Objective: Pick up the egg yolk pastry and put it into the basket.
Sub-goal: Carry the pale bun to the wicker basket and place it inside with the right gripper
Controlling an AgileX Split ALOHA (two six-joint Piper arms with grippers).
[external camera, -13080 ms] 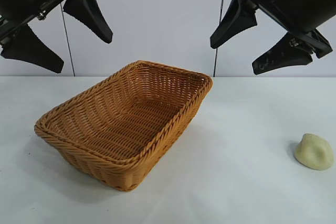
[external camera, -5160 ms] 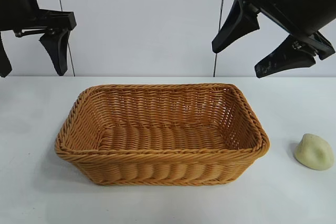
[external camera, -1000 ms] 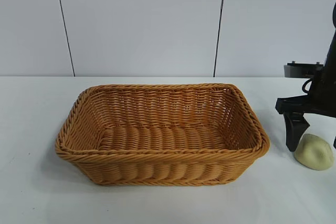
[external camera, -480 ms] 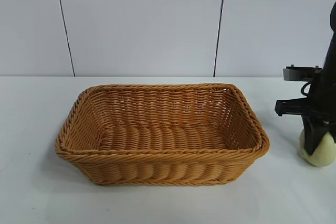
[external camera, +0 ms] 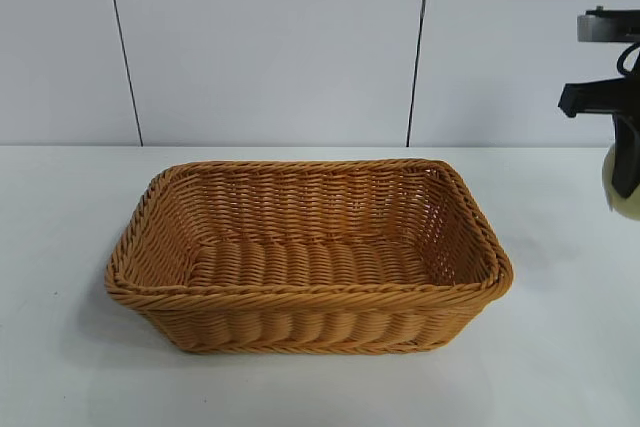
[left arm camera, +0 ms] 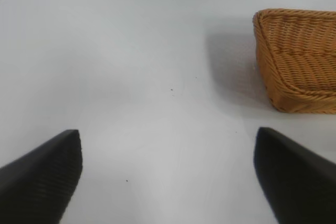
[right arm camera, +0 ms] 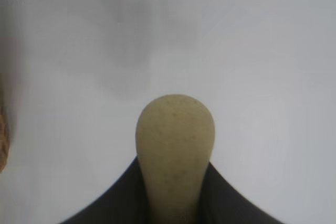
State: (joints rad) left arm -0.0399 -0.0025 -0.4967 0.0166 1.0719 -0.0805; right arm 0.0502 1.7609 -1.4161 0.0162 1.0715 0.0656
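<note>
The orange-brown wicker basket (external camera: 308,247) stands in the middle of the white table. My right gripper (external camera: 626,187) is at the far right edge of the exterior view, lifted well above the table, and is shut on the pale yellowish egg yolk pastry (external camera: 621,192). In the right wrist view the pastry (right arm camera: 175,140) is squeezed between the two black fingers (right arm camera: 121,198) and sticks out past them. My left gripper (left arm camera: 168,177) is out of the exterior view; its wrist view shows it open and empty over bare table, with a corner of the basket (left arm camera: 296,59) beyond it.
A white table (external camera: 560,347) carries the basket, with a pale panelled wall behind. A sliver of the basket's rim (right arm camera: 2,140) shows at one edge of the right wrist view.
My right gripper closed on the pastry where it lay on the table and lifted it up. The basket has not moved in the last second.
</note>
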